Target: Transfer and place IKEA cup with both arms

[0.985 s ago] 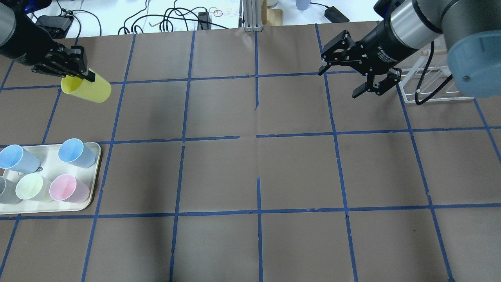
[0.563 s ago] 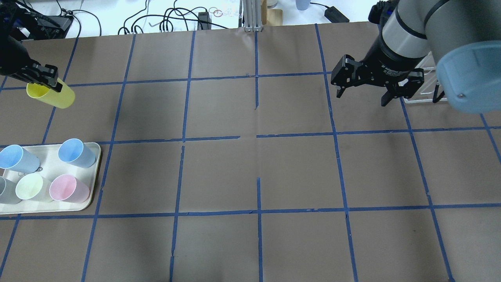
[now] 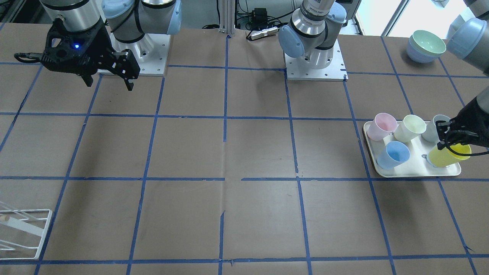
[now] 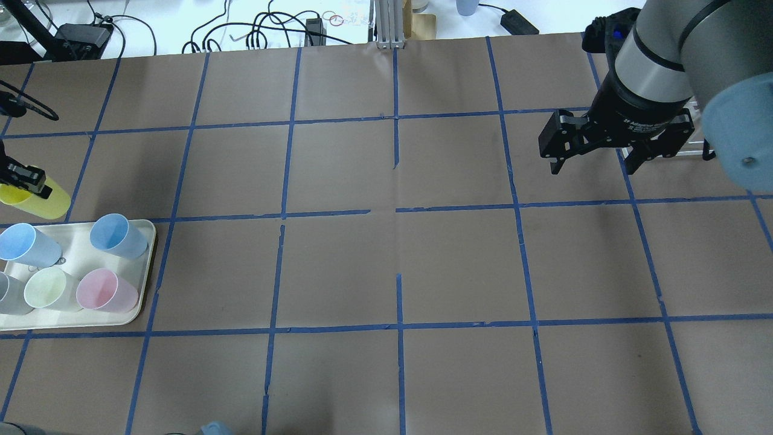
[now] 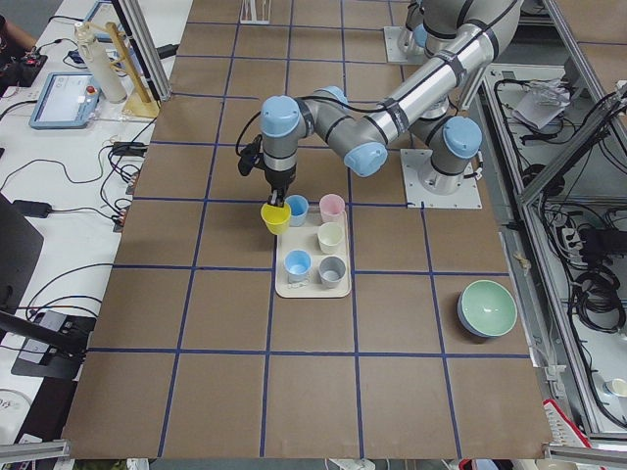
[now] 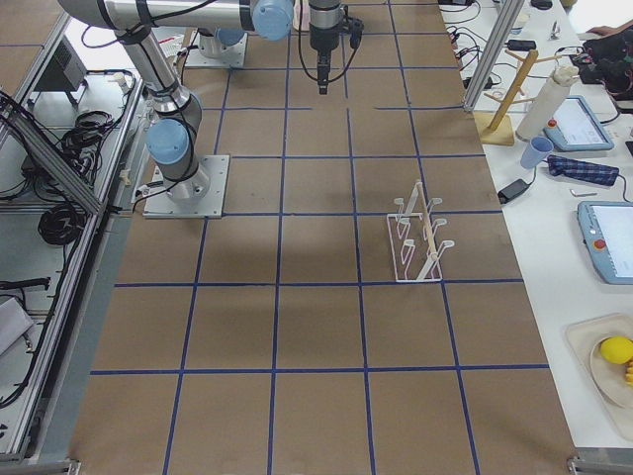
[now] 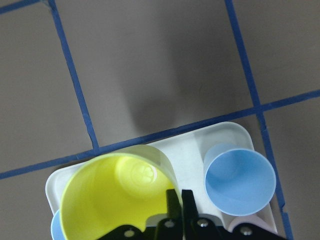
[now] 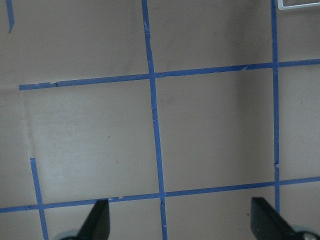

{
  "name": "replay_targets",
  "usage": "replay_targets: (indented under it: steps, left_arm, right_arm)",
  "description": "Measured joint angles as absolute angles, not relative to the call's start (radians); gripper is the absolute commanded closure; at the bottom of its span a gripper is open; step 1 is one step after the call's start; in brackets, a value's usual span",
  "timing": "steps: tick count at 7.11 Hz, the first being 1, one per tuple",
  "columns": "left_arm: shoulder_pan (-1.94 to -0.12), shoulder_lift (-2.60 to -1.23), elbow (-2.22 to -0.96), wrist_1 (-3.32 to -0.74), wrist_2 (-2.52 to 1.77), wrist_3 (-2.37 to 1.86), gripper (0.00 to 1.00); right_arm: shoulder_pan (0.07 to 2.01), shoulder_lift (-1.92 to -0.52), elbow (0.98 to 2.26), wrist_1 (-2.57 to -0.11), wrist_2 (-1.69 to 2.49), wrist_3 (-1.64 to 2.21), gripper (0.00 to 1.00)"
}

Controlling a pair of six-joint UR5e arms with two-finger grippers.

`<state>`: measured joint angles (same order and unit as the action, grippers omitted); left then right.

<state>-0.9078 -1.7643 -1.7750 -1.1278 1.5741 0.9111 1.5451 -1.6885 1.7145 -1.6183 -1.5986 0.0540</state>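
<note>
The bright yellow IKEA cup (image 4: 37,203) hangs tilted from my left gripper (image 4: 25,179), which is shut on its rim. It is held just above the far left corner of the white tray (image 4: 148,241). In the left wrist view the shut fingers (image 7: 172,202) pinch the yellow cup (image 7: 110,200) over the tray (image 7: 235,134). The front-facing view shows the cup (image 3: 445,156) at the tray's (image 3: 416,173) outer corner under the left gripper (image 3: 445,138). My right gripper (image 4: 595,164) is open and empty, pointing down over the far right of the table; it also shows in the front-facing view (image 3: 109,84).
The tray holds two light blue cups (image 4: 112,232), a pale green cup (image 4: 45,287), a pink cup (image 4: 99,290) and a grey cup (image 4: 6,294). A white wire rack (image 6: 415,237) stands on the right side. Stacked bowls (image 3: 426,46) sit near the left arm's base.
My left gripper has carried the yellow cup left and down to the tray's far corner. My right gripper has drawn back to the right and turned downward, still open.
</note>
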Motion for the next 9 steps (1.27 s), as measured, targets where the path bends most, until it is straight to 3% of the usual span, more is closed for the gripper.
replay_targets:
  steps: [2,3,7,9]
  left_arm:
    - [-0.893,-1.802,-1.822,-1.101,1.580,0.896,1.00]
    - [-0.893,-1.820,-1.827,-1.106,1.594,0.888,0.03]
    - [-0.898,-1.830,-1.806,-1.178,1.642,0.876,0.00]
    - [-0.914,-1.795,-1.709,-1.360,1.635,0.825,0.00]
  right_arm:
    - [1.540,-1.685,1.715,-1.612,-1.564,0.057,0.00]
    - [1.541,-1.683,1.716,-1.602,-1.539,0.060,0.00]
    - [1.542,-1.682,1.717,-1.593,-1.523,0.055,0.00]
    - [1.542,-1.682,1.717,-1.591,-1.523,0.054,0.00]
